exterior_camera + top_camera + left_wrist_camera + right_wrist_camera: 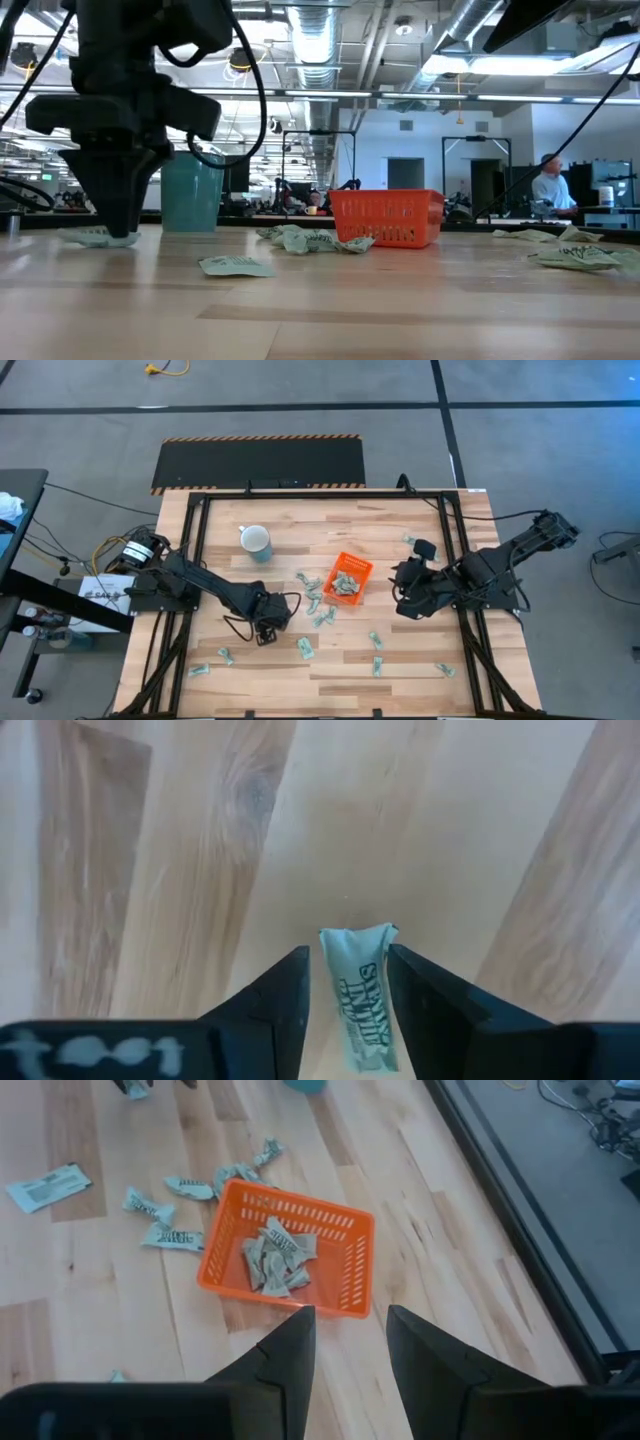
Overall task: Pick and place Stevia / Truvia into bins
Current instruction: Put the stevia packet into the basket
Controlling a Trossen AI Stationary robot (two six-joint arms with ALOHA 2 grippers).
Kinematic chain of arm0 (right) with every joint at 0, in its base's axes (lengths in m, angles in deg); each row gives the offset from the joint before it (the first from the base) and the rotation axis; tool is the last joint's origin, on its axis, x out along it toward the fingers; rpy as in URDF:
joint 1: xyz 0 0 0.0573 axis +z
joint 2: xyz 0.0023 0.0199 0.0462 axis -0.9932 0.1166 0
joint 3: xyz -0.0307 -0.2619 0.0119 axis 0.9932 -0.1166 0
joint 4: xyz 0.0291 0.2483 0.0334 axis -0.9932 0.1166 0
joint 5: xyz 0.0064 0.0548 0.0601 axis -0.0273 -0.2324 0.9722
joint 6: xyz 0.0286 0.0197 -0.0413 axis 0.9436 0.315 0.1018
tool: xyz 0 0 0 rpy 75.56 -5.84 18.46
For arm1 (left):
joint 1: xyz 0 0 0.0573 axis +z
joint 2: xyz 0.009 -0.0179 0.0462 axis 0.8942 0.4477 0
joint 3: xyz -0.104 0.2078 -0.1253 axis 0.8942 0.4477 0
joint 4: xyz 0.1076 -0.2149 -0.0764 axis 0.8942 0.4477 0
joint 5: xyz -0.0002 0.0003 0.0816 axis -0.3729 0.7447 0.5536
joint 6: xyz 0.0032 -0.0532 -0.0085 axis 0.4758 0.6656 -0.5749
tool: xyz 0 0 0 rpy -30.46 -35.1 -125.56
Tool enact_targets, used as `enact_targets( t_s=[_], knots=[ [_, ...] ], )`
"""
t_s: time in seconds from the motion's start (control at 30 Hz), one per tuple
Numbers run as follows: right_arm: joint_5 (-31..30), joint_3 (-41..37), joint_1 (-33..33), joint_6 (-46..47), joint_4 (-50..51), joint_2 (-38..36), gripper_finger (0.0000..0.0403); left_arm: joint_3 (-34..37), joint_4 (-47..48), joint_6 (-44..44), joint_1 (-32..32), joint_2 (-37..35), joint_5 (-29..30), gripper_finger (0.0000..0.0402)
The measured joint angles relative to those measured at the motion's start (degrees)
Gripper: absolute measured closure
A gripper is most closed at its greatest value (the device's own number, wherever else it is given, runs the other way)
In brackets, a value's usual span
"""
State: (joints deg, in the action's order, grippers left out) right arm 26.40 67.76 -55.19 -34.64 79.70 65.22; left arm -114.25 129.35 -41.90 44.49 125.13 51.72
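Observation:
My left gripper (266, 632) (118, 236) points straight down with its tips at the table, left of the orange bin (348, 578). It is open, and its fingers stand on either side of one pale green sachet (358, 990) lying flat on the wood. My right gripper (403, 603) (350, 1315) waits open and empty, right of the bin (290, 1200). Several sachets (275, 1255) lie inside the bin. More sachets lie loose by its left side (315, 600) and along the table's near part (308, 648). My left gripper straddles the sachet from above, fingers along its long sides. One finger (415, 990) stands at the sachet's edge (390, 970), and bare wood shows between the other finger and the sachet. Whether either finger touches it, I cannot tell. The sachet lies on the table.
A pale blue mug (256, 541) (190, 190) stands upright beyond my left gripper, toward the far edge. Stray sachets lie near the near edge (377, 665) (226, 656) and at the right (443, 669) (410, 540). A black frame rims the table. A person (548, 190) sits far off.

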Motion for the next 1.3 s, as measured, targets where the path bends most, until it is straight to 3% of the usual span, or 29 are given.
enact_targets(
  t_s=[0.3, 0.9, 1.3],
  knots=[
    [0.2, 0.0, 0.0, 0.9, 0.0, 0.0, 0.0284, 3.9, -1.9, -0.7, 2.3, -0.5, -2.5, 0.0275],
    [0.2, 0.0, 0.0, 1.5, 0.0, 0.0, 0.0284, 4.2, -3.9, -4.7, 4.2, -0.3, -3.1, 0.0278],
    [0.2, 0.0, 0.0, 1.8, 0.0, 0.0, 0.0285, 3.3, -3.2, -8.0, 4.3, -0.2, -1.4, 0.0394]
  ],
)
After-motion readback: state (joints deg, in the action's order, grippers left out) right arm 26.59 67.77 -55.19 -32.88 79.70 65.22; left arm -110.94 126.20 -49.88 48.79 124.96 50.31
